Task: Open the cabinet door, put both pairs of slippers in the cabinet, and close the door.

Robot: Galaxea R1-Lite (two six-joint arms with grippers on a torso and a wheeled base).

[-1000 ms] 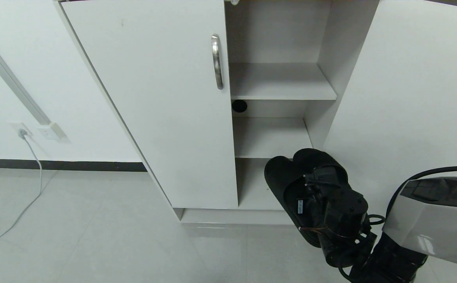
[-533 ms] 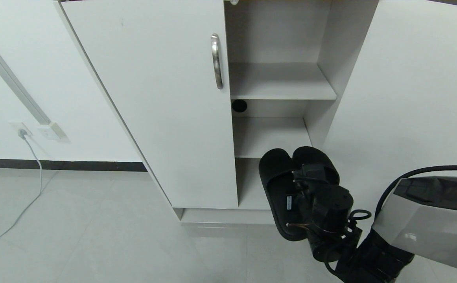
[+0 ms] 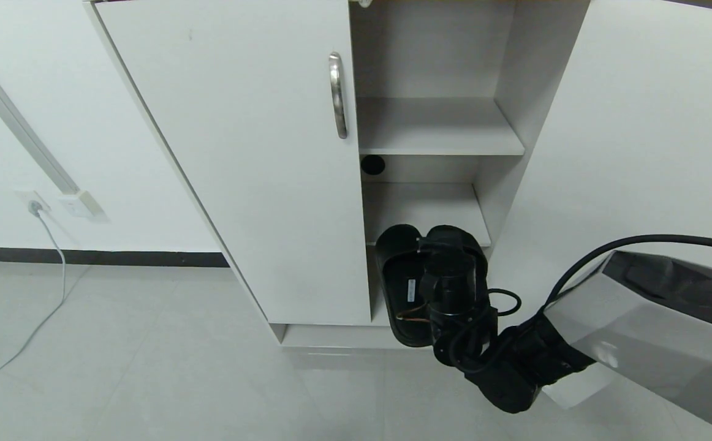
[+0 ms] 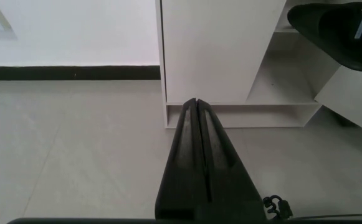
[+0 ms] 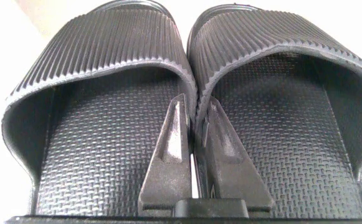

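A pair of black slippers (image 3: 400,278) hangs side by side at the mouth of the cabinet's lowest compartment (image 3: 382,294), toes pointing inward. My right gripper (image 3: 440,260) is shut on their two inner walls, pinched together. The right wrist view has its fingers (image 5: 173,134) between the ribbed straps of the slippers (image 5: 106,56). The cabinet's right door (image 3: 625,141) stands open; the left door (image 3: 239,153) with its metal handle (image 3: 337,95) is shut. My left gripper (image 4: 196,106) is shut and empty, low over the floor before the cabinet, with the slippers (image 4: 336,31) beyond it.
Two bare shelves (image 3: 435,128) (image 3: 423,211) sit above the lowest compartment, with a round dark hole (image 3: 372,165) in the back wall. A wall socket with a grey cable (image 3: 37,211) is far left. Open tiled floor (image 3: 178,367) lies before the cabinet.
My right arm has carried the slippers leftward and forward, from beside the open door to the mouth of the lowest compartment.
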